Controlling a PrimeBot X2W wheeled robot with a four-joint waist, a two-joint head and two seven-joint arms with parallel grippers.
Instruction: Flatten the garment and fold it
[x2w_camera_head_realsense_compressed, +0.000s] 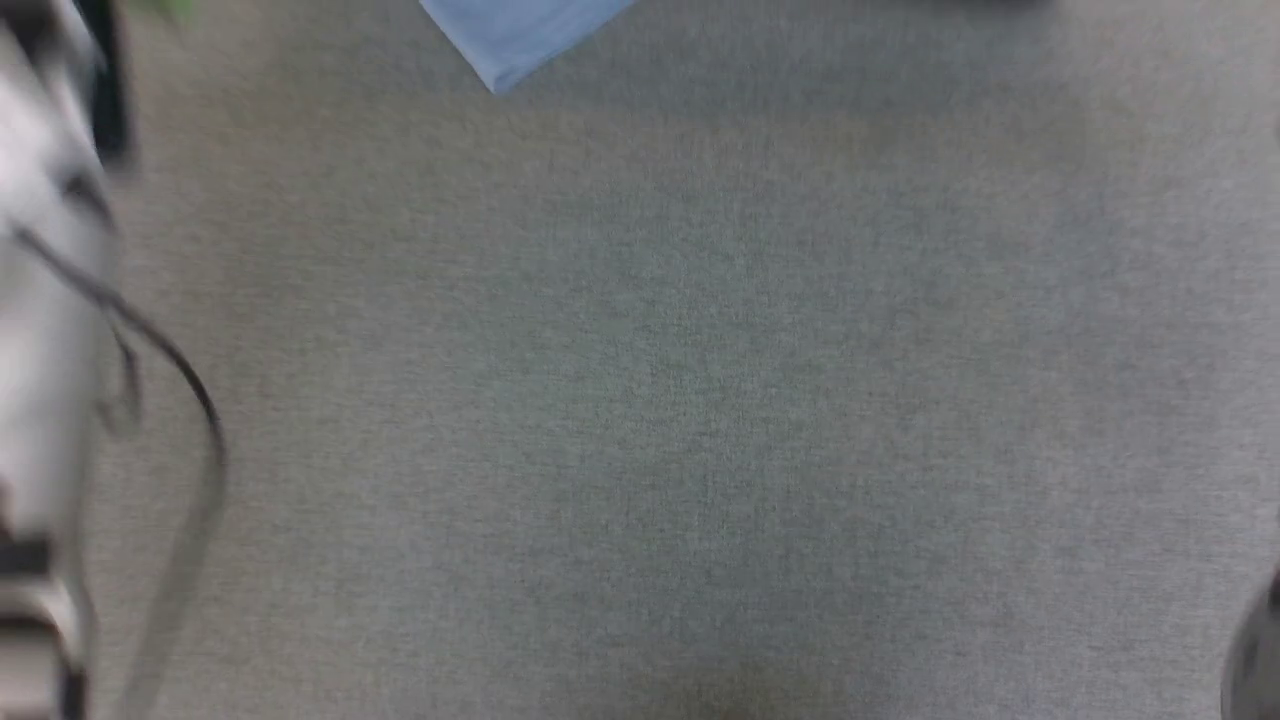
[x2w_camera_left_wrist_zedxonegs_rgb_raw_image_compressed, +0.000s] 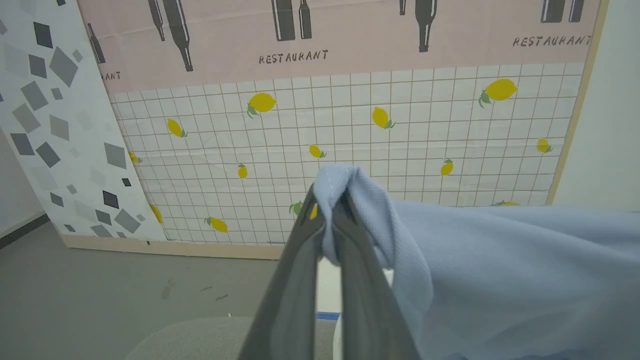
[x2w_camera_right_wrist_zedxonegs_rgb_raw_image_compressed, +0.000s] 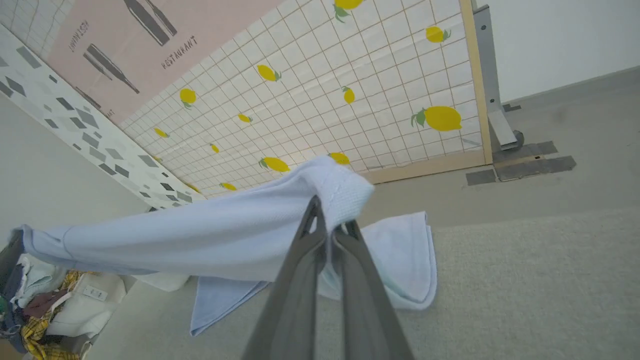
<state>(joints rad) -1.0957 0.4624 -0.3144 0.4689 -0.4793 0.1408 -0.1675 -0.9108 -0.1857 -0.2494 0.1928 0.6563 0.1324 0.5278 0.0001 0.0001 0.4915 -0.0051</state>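
Grey woven surface (x2w_camera_head_realsense_compressed: 700, 400) is seen across the head view, and one light blue corner of the garment (x2w_camera_head_realsense_compressed: 515, 40) is caught at the top edge. At the left edge, one pale forearm (x2w_camera_head_realsense_compressed: 40, 330) is blurred, with one dark cable (x2w_camera_head_realsense_compressed: 190, 400) looped beside it.

Over to the left wrist view: the left gripper (x2w_camera_left_wrist_zedxonegs_rgb_raw_image_compressed: 327, 210) is seen with its two dark fingers pinched together on a bunched fold of the garment (x2w_camera_left_wrist_zedxonegs_rgb_raw_image_compressed: 500, 270), which is drawn away to the right. Two backdrop panels are counted behind it: one lemon-printed grid panel (x2w_camera_left_wrist_zedxonegs_rgb_raw_image_compressed: 350, 130) with "RESTAURANT" read in full twice, and one speckled grey-and-white panel (x2w_camera_left_wrist_zedxonegs_rgb_raw_image_compressed: 60, 125) beside it. Grey floor (x2w_camera_left_wrist_zedxonegs_rgb_raw_image_compressed: 100, 280) is seen below.

Now the right wrist view: the right gripper (x2w_camera_right_wrist_zedxonegs_rgb_raw_image_compressed: 332, 220) is likewise clamped, two fingers closed on a blue fold. From there the garment (x2w_camera_right_wrist_zedxonegs_rgb_raw_image_compressed: 175, 240) is stretched in the air to the left, while its lower part is left lying on the grey surface (x2w_camera_right_wrist_zedxonegs_rgb_raw_image_compressed: 525, 290). One heap of mixed clothes (x2w_camera_right_wrist_zedxonegs_rgb_raw_image_compressed: 50, 300) is spotted lower left, and one metal stand (x2w_camera_right_wrist_zedxonegs_rgb_raw_image_compressed: 495, 100) at the panel's edge.
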